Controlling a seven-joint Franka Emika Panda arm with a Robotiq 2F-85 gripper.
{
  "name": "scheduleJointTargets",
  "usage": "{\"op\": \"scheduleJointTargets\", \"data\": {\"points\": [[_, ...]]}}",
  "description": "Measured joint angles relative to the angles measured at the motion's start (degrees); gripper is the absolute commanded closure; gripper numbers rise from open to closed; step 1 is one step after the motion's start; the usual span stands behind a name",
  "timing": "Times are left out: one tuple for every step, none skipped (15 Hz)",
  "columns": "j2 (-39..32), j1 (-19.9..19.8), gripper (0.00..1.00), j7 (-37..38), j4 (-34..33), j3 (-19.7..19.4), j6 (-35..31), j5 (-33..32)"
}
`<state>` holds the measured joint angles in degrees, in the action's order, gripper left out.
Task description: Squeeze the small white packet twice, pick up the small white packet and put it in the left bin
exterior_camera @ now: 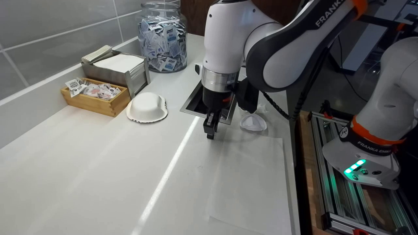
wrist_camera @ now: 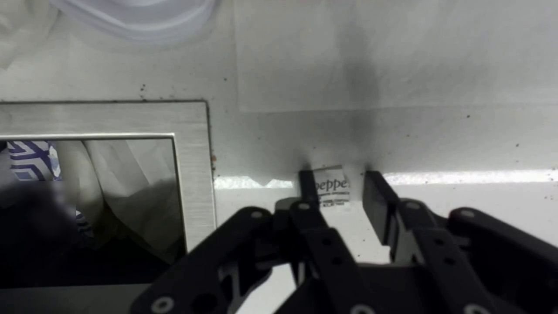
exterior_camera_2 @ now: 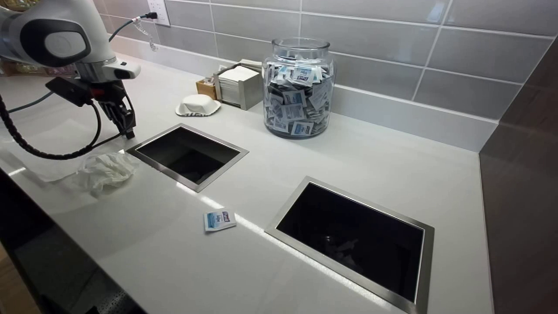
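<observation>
Robotiq gripper (wrist_camera: pixel 338 186) is held low over a white counter (exterior_camera: pixel 124 173), its fingers (wrist_camera: pixel 379 203) parted, with a small white packet (wrist_camera: pixel 335 188) framed between them in the wrist view; whether the packet is touched by either finger cannot be told. Nearby, a steel-rimmed bin (wrist_camera: pixel 195 174) is set into the counter and a white sheet (wrist_camera: pixel 392 74) is laid. In both exterior views, an upturned bowl (exterior_camera: pixel 147 109), a napkin holder (exterior_camera: pixel 111 78) and a glass jar (exterior_camera_2: pixel 301 49) filled with packets (exterior_camera_2: pixel 296 96) are seen toward the tiled wall (exterior_camera_2: pixel 375 52). Near a second bin (exterior_camera_2: pixel 425 261) in an exterior view, a blue-and-white wipe packet (exterior_camera_2: pixel 219 221) is seen.
</observation>
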<state>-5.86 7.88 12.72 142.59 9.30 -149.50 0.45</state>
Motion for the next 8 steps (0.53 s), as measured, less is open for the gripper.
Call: {"op": "scheduleJointTargets", "data": {"points": [[0.0, 0.0, 0.33, 0.0, -0.1, 0.0, 0.0, 0.0], [-0.1, 0.1, 0.24, 0.0, -0.1, 0.0, 0.0, 0.0], [-0.1, 0.2, 0.17, 0.0, -0.1, 0.0, 0.0, 0.0], [-0.1, 0.4, 0.11, 0.0, -0.2, 0.0, 0.0, 0.0], [-0.1, 0.5, 0.02, 0.0, -0.2, 0.0, 0.0, 0.0], [-0.1, 0.7, 0.0, 0.0, -0.2, 0.0, 0.0, 0.0], [-0.1, 0.7, 0.0, 0.0, -0.2, 0.0, 0.0, -0.1], [-0.1, 0.8, 0.0, 0.0, -0.3, 0.0, 0.0, -0.1]]}}
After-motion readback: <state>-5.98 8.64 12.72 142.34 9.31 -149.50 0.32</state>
